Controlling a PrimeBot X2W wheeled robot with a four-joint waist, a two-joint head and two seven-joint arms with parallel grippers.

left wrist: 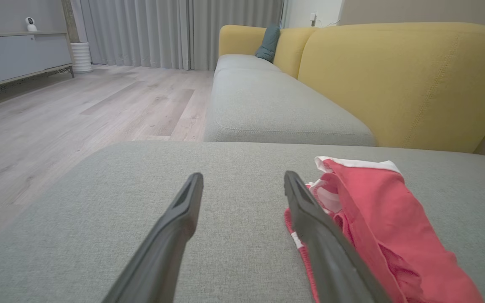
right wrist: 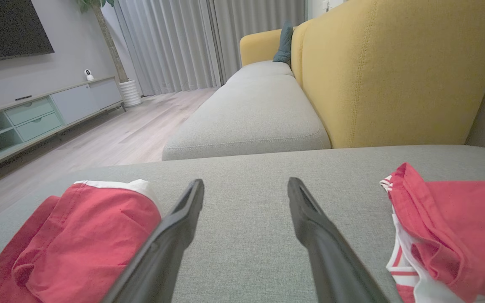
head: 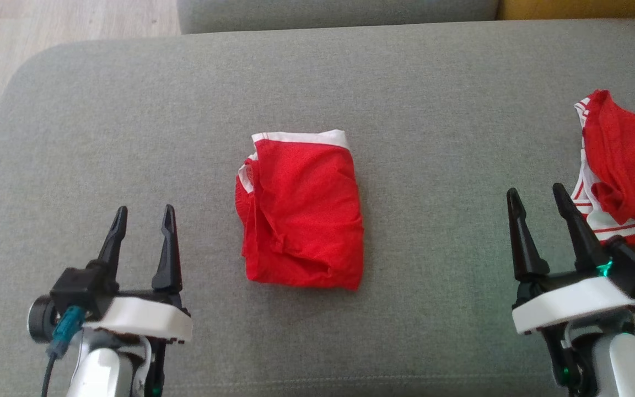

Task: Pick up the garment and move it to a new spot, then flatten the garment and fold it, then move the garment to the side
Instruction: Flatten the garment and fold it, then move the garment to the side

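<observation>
A red garment (head: 301, 212) with a white band is lying folded into a compact, slightly rumpled rectangle at the middle of a grey cushion (head: 130, 110). Its white band is facing the cushion's far edge, and its whole underside is resting flat on the cushion's fabric.

The left pincer (head: 145, 211) is hovering over the cushion's near left part, its two dark fingers pointing towards the cushion's far edge. They are standing spread wide apart and gripping nothing, with bare cushion fabric showing between them. In the left wrist view the garment is lying just beyond that pincer's inner finger, on the side towards the cushion's centre.

The right pincer (head: 536, 190) is hovering over the cushion's near right part, likewise gaping fully and empty, fingers pointing towards the cushion's far edge.

A second red garment (head: 626, 165), trimmed with white and red stripes, is lying loosely bunched at the cushion's right edge, just beside the right pincer's outer finger.

A yellow backrest (right wrist: 394, 71) is rising behind the cushion's far right side, and a pale wooden floor (left wrist: 57, 113) is stretching away past the cushion's left side.
</observation>
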